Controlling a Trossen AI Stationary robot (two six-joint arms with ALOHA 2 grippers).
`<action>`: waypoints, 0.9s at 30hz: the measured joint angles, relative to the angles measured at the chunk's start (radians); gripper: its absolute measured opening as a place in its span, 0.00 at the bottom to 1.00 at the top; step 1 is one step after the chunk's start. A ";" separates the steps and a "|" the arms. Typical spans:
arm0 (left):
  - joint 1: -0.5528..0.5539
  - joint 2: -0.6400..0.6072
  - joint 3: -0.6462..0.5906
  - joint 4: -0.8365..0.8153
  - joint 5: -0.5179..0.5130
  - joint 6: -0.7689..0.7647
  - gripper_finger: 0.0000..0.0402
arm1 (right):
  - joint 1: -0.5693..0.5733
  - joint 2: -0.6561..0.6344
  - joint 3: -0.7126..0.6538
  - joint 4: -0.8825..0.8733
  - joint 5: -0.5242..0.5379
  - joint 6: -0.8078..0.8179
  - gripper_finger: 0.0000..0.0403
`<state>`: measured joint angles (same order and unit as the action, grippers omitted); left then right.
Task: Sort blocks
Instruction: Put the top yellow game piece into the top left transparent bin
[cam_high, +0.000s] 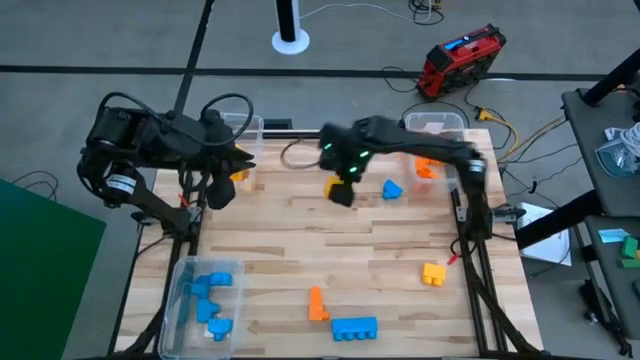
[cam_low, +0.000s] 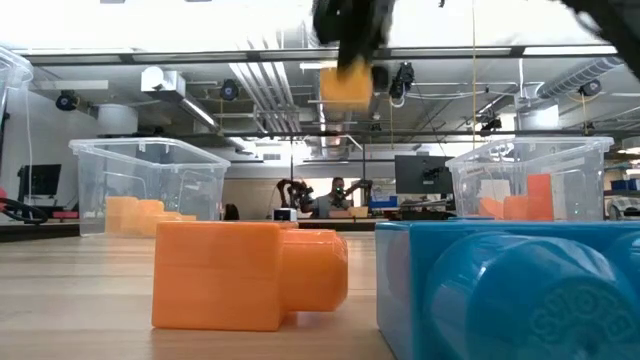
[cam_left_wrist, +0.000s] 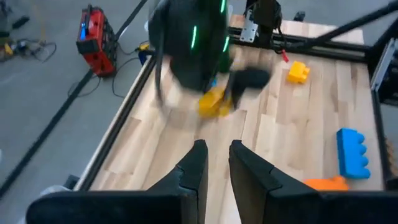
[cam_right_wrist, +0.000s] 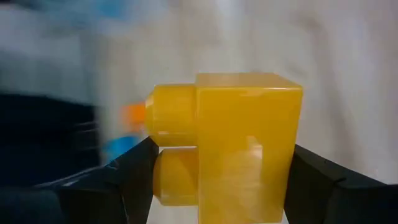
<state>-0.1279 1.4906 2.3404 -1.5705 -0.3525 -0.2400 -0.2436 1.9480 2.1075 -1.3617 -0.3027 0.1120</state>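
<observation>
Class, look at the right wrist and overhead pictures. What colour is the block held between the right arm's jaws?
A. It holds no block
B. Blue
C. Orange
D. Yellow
D. The right wrist view shows a yellow block clamped between the right gripper's jaws, and the low view shows it lifted well above the table.

open-plan lab: exposed ceiling ducts (cam_low: 265, 85), monitors (cam_low: 415, 175)

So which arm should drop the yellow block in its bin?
The right arm. Its fingers already grip the yellow block above the table. The left arm's fingers hold nothing, beside the bin with yellow blocks.
</observation>
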 joint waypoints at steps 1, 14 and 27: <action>-0.006 0.000 -0.003 0.004 0.003 0.023 0.11 | 0.003 -0.043 0.000 0.007 -0.061 0.000 0.64; -0.148 0.102 -0.104 0.226 0.076 0.258 0.14 | 0.157 -0.329 -0.064 0.388 -0.514 0.127 0.64; -0.153 0.198 -0.105 0.448 0.260 0.425 0.47 | 0.252 -0.246 -0.066 0.462 -0.537 0.179 0.64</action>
<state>-0.2813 1.6881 2.2356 -1.1223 -0.0923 0.1852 0.0089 1.7022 2.0418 -0.8997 -0.8394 0.2909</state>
